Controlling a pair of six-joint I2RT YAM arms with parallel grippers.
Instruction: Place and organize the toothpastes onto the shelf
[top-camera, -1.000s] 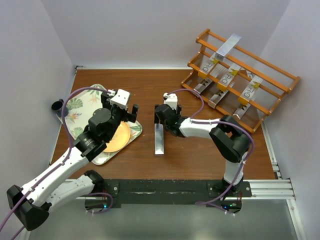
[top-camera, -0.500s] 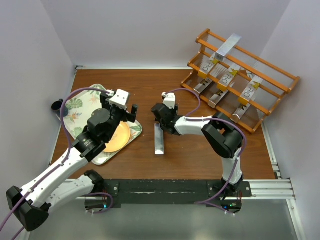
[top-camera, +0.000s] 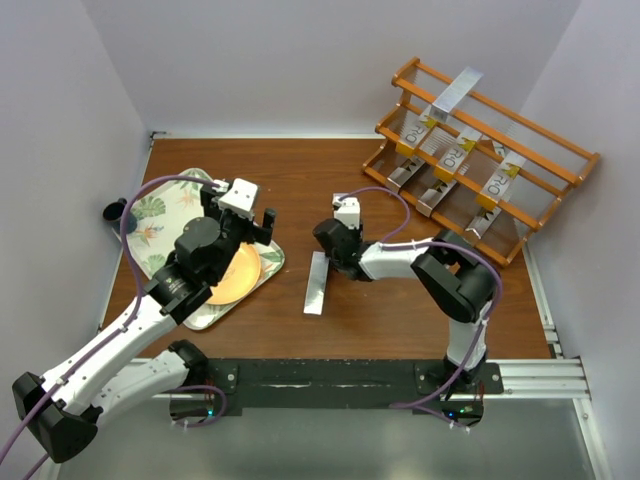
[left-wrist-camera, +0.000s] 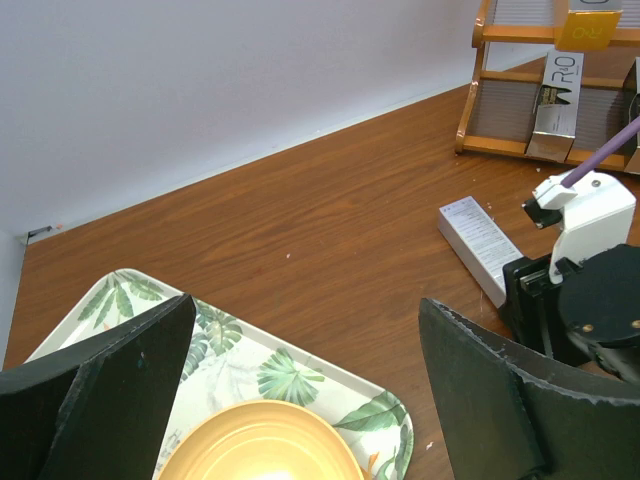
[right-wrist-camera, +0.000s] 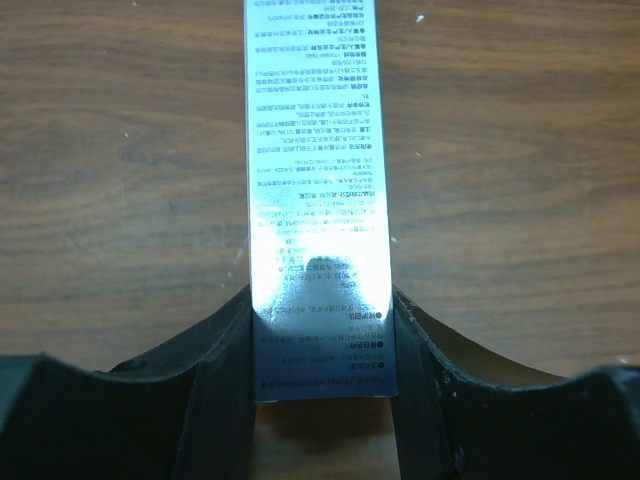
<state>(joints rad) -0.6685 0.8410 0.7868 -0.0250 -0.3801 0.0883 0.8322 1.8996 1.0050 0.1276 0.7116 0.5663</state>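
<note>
As the right pincer (right-wrist-camera: 320, 335) clamps it, the toothpaste (right-wrist-camera: 318, 150) juts ahead.

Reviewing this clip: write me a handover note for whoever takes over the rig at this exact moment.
Right gripper: shut on one end of a silver carton at mid-table.
Left gripper: open and empty, over the leaf tray that holds an orange plate.
Shelf: far right corner of the table, with several shelved cartons on its tiers and one more across the top rails.
Done: those cartons are on the shelf.
Left: carry the gripped carton to the shelf and tidy the rows. Another loose carton shows in these views.
</note>
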